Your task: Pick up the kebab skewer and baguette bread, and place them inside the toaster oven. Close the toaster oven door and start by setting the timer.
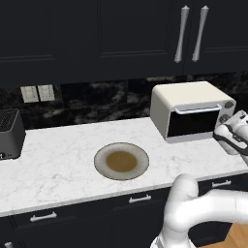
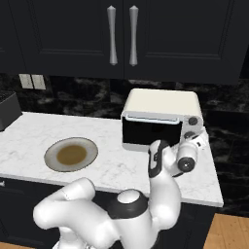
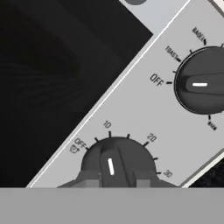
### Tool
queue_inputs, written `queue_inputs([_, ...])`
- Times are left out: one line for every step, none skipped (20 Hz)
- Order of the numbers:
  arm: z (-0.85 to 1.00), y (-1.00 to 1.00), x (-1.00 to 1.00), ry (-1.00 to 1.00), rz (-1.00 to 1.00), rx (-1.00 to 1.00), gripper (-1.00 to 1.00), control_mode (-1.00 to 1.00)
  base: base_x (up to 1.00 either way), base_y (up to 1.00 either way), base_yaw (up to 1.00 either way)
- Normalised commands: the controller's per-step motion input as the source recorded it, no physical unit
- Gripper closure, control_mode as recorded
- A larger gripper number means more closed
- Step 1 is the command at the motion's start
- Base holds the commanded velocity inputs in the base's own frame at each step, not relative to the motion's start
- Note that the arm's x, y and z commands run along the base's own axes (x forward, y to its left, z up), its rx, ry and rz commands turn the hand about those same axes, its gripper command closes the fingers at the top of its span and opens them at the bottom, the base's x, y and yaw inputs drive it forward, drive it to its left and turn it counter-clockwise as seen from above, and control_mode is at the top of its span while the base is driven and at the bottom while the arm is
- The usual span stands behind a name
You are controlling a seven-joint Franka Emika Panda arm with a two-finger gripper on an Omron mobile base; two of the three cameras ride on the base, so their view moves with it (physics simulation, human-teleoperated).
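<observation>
The cream-white toaster oven (image 1: 184, 97) (image 2: 160, 104) stands at the back right of the counter. Its dark glass toaster oven door (image 1: 191, 122) (image 2: 151, 133) is closed. My gripper (image 1: 225, 125) (image 2: 196, 142) (image 3: 111, 181) is pressed against the oven's right control panel, shut on the lowest dark knob, the timer knob (image 3: 116, 159). The knob's white mark points to about 10. The mode knob (image 3: 201, 83) sits above it. The kebab skewer and the baguette bread are out of view.
A round plate (image 1: 121, 161) (image 2: 71, 154) with a brown centre lies bare mid-counter. A black slot toaster (image 1: 8, 133) (image 2: 7, 109) stands at the far left. Dark cabinets with long handles (image 1: 181, 34) hang overhead. The counter's right end lies just past the oven.
</observation>
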Motion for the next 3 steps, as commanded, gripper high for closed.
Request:
queue_inputs([0.0,0.02,-0.05,0.07,-0.1,0.31,1.0,-1.0,0.0,0.0,0.0])
queue_inputs([0.0,0.0,-0.06,0.05,-0.1,0.32,1.0,-1.0,0.0,0.0,0.0])
queue_inputs([0.0,0.0,-0.05,0.03,-0.1,0.32,1.0,-1.0,0.0,0.0,0.0])
